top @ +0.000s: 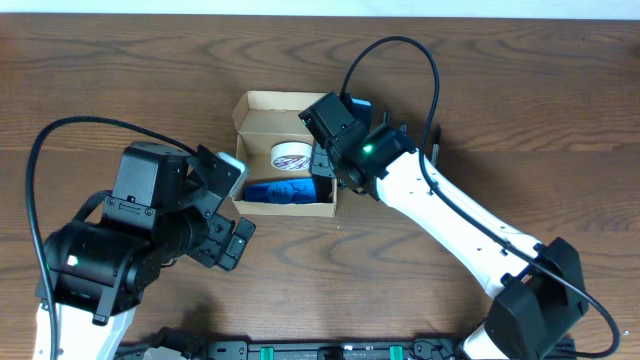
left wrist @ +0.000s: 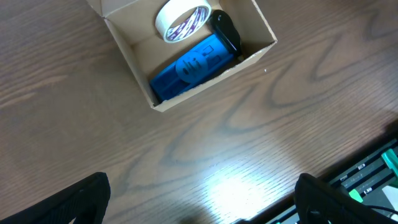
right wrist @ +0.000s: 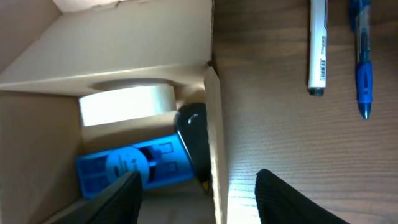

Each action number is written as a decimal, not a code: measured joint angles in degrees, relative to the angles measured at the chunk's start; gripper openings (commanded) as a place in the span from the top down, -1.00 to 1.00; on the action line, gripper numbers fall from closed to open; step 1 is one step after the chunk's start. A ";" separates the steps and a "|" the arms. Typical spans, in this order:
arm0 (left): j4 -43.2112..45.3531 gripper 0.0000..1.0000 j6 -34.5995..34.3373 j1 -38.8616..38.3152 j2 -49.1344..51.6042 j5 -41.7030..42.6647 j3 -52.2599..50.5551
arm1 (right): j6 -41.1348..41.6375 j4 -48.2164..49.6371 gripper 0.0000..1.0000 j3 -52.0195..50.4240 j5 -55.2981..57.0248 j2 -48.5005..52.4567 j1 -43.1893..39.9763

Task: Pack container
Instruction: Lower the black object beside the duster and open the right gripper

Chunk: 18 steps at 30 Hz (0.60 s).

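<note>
Your tan cardboard container [top: 270, 122] sits open on the brown wooden worktop [top: 500, 80]. Inside it lie a white roll of tape [top: 291, 157], a blue rectangular plastic item [top: 285, 192] beside the roll, and a black rounded piece [left wrist: 225, 30] against the right wall. Your right tool [right wrist: 198, 176] hangs over that wall, fingers apart, gripping nothing. Your left tool [left wrist: 202, 193] is spread wide above the wood near the box. A white pen [right wrist: 317, 46] and a blue pen [right wrist: 362, 62] lie outside.

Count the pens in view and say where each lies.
2. A white pen and a blue pen lie side by side on the table, outside the container, shown best in the right wrist view. More may be hidden.
</note>
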 measured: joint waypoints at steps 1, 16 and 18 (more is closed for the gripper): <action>0.02 -0.91 0.00 0.00 0.00 0.00 0.00 | -0.02 -0.28 -0.27 0.00 0.00 0.37 0.00; 0.02 -0.91 0.00 0.00 0.00 -0.02 0.00 | -1.05 -2.08 -0.29 0.00 -0.31 7.39 -1.11; 0.02 -0.91 0.00 0.00 0.00 0.00 0.00 | -1.27 -3.37 -0.29 0.00 -0.39 7.43 -2.25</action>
